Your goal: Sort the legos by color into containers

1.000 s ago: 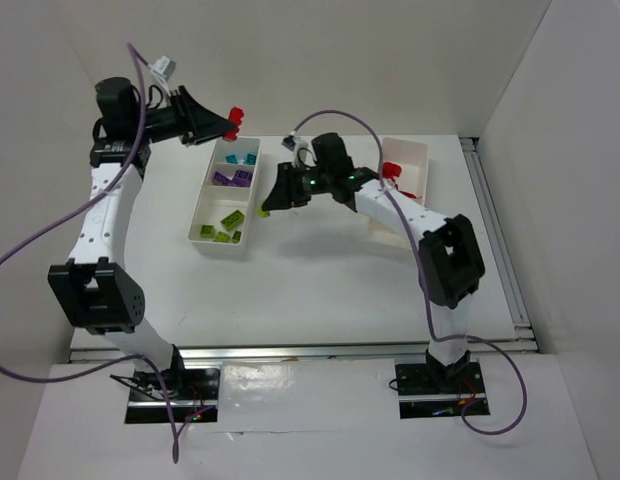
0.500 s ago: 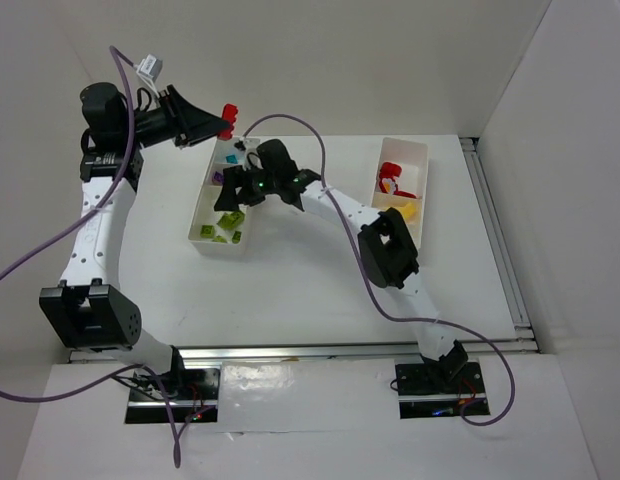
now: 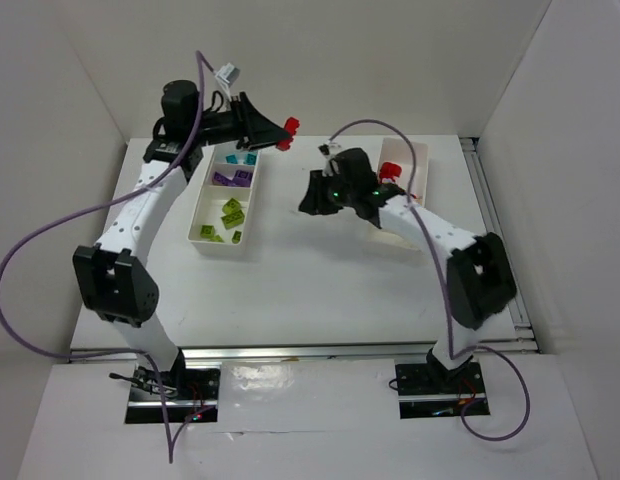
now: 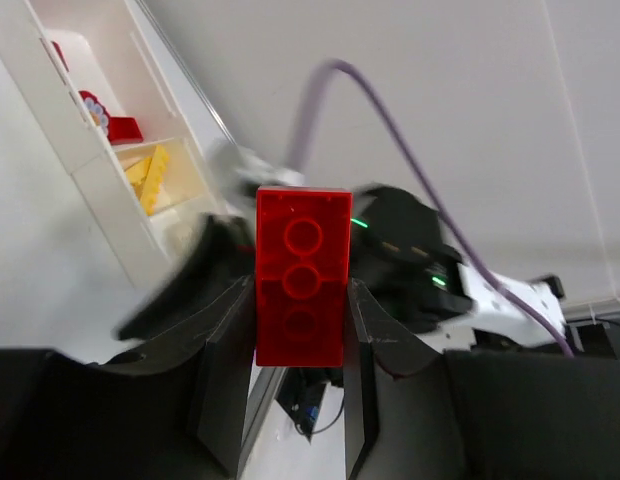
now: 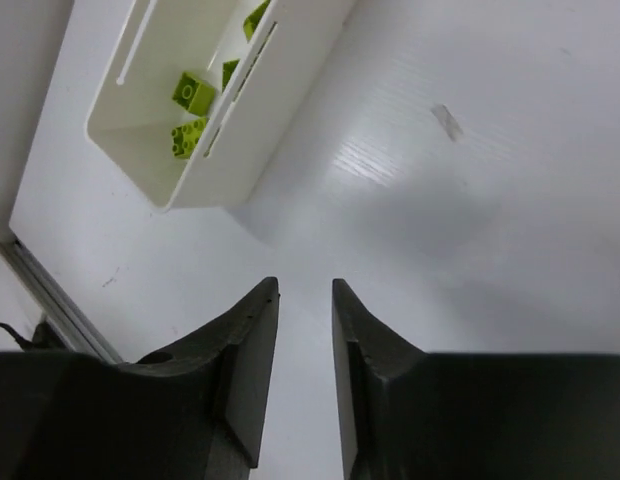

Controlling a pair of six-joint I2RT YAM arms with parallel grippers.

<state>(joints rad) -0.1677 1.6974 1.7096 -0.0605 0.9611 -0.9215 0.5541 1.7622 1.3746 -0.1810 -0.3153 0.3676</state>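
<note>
My left gripper (image 3: 283,135) is shut on a red brick (image 3: 289,126) and holds it in the air just past the far right corner of the left tray (image 3: 218,247). In the left wrist view the red brick (image 4: 302,275) stands upright between the fingers. The left tray holds teal bricks (image 3: 240,158), purple bricks (image 3: 235,178) and lime bricks (image 3: 230,212) in separate compartments. The right tray (image 3: 415,160) holds red pieces (image 4: 115,125) and yellow bricks (image 4: 150,172). My right gripper (image 3: 305,200) is slightly open and empty, above the table between the trays.
The right arm's forearm crosses the near part of the right tray and hides some of it. In the right wrist view the left tray (image 5: 230,140) with lime bricks (image 5: 193,92) lies ahead and to the left. White walls enclose the table.
The right gripper reached over the left tray's lime compartment, then pulled back to the right, empty. The left gripper has swung right with the red brick.
</note>
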